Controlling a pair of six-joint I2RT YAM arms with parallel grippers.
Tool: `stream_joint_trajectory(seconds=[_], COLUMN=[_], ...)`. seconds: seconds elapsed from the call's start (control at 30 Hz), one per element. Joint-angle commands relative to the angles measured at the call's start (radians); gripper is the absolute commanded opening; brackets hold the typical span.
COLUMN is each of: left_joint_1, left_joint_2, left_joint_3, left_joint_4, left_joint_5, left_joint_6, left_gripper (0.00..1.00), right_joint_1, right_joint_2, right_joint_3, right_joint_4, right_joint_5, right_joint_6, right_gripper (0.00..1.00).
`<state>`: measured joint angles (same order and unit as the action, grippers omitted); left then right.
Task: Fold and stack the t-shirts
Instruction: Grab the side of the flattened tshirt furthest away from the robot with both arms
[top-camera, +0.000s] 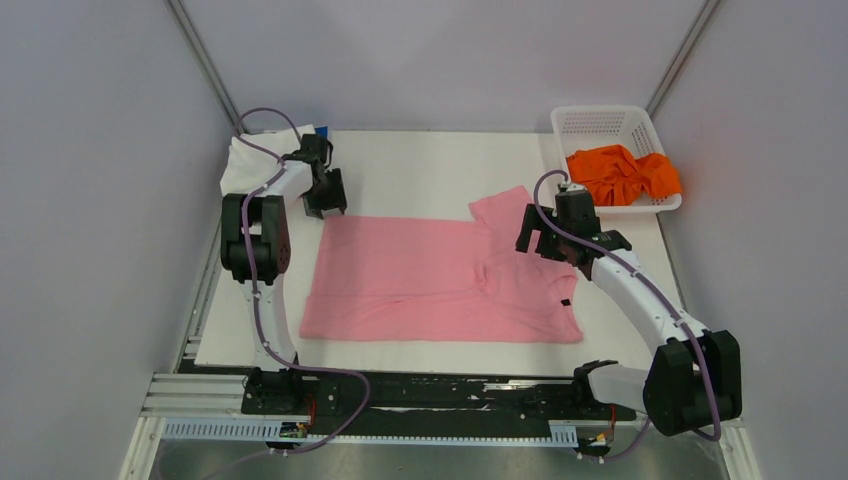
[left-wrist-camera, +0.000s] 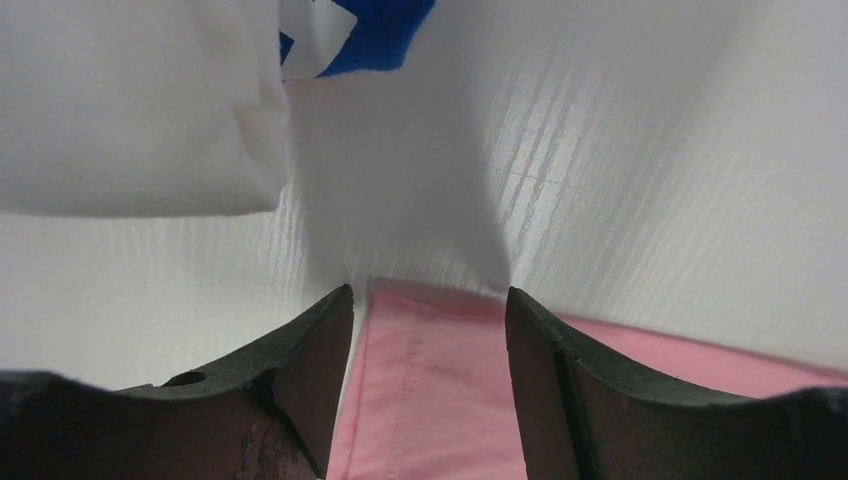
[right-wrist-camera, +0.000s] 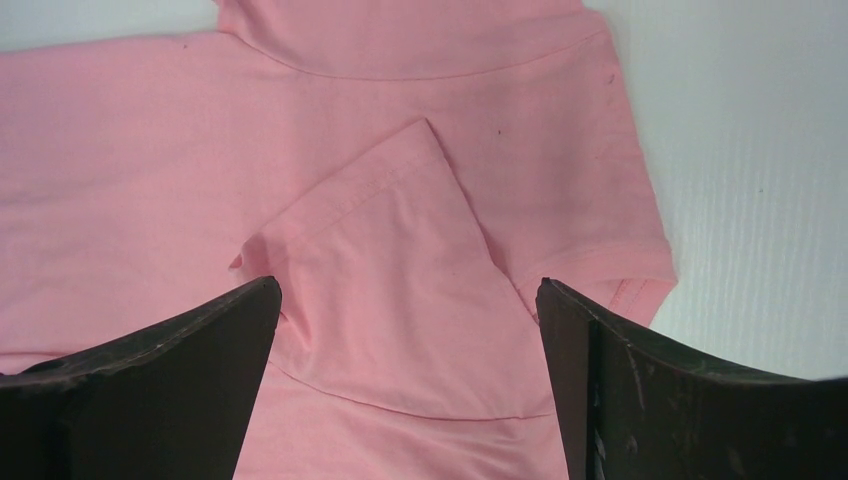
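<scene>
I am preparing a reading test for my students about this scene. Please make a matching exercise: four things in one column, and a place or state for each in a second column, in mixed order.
Column 1
1. pink t-shirt
2. orange t-shirt
3. white t-shirt
4. right gripper

Column 2
a. lies in the basket at the far right
b. open, above a sleeve that is folded in
c. spread in the middle of the table
d. lies at the far left corner

Pairs: 1-c, 2-a, 3-d, 4-b
</scene>
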<state>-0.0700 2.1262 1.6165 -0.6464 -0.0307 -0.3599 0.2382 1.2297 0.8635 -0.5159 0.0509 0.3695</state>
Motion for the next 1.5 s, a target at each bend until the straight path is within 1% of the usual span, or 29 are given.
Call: stream_joint_trajectory(seconds=[0.0,0.1,0.3,0.33,0.4,0.5,0.6,0.67,0.7,0.73,0.8,0.83,0.9,0.97,1.07,1.2,1.33,1.4,1.47], left_joint_1=[-0.002,-0.010,-0.045,-0.048,-0.048,-0.050,-0.050,-0.050,-0.050,-0.050,-0.050,-0.050,-0.051,-0.051,-0.051,-0.060,-0.065,-0.069,-0.070], left_joint_2=[0.019,0.010,0.006,0.007,0.009,0.008,0.000,-0.004,-0.003,-0.004,-0.007,-0.009,-0.012,-0.018,-0.038,-0.078,-0.105,-0.117,-0.126], left_joint_3=[-0.033,-0.047,-0.053,-0.054,-0.058,-0.070,-0.088,-0.100,-0.105,-0.106,-0.109,-0.110,-0.110,-0.104,-0.103,-0.111,-0.110,-0.113,-0.115], left_joint_4=[0.006,0.004,-0.052,-0.056,-0.062,-0.066,-0.063,-0.063,-0.063,-0.064,-0.072,-0.079,-0.086,-0.092,-0.083,-0.063,-0.064,-0.056,-0.052], left_joint_5=[-0.010,-0.019,-0.102,-0.114,-0.129,-0.141,-0.140,-0.141,-0.143,-0.147,-0.160,-0.167,-0.180,-0.186,-0.189,-0.191,-0.193,-0.191,-0.190], left_joint_6=[0.001,0.007,0.014,0.007,-0.004,-0.024,-0.060,-0.084,-0.090,-0.100,-0.113,-0.118,-0.126,-0.121,-0.109,-0.091,-0.100,-0.098,-0.096], left_gripper=[0.62,0.57,0.55,0.52,0.50,0.45,0.44,0.37,0.32,0.30,0.20,0.11,0.01,0.00,0.00,0.00,0.00,0.00,0.00], right_joint_1=[-0.007,-0.005,-0.006,-0.007,-0.006,-0.005,-0.007,-0.006,-0.007,-0.007,-0.006,-0.007,-0.007,-0.007,-0.007,-0.008,-0.008,-0.010,-0.008], right_joint_2=[0.005,0.004,0.015,0.017,0.021,0.021,0.023,0.029,0.032,0.036,0.045,0.050,0.063,0.081,0.140,0.288,0.502,0.639,0.738], right_joint_3=[0.013,0.009,-0.001,-0.001,-0.002,0.000,0.000,0.004,0.005,0.006,0.009,0.013,0.024,0.045,0.119,0.276,0.480,0.592,0.701], right_joint_4=[0.045,0.049,0.054,0.053,0.053,0.055,0.060,0.062,0.063,0.066,0.068,0.069,0.070,0.079,0.092,0.094,0.091,0.087,0.083], right_joint_5=[0.017,0.023,0.046,0.048,0.051,0.055,0.062,0.069,0.070,0.074,0.082,0.086,0.094,0.100,0.127,0.184,0.214,0.215,0.222], right_joint_6=[-0.014,-0.016,-0.011,-0.011,-0.009,-0.009,-0.009,-0.008,-0.006,-0.005,-0.001,0.001,0.008,0.012,0.018,0.035,0.043,0.031,0.014], right_gripper=[1.00,1.00,1.00,1.00,1.00,1.00,1.00,1.00,1.00,1.00,1.00,1.00,1.00,1.00,1.00,1.00,1.00,0.98,0.95])
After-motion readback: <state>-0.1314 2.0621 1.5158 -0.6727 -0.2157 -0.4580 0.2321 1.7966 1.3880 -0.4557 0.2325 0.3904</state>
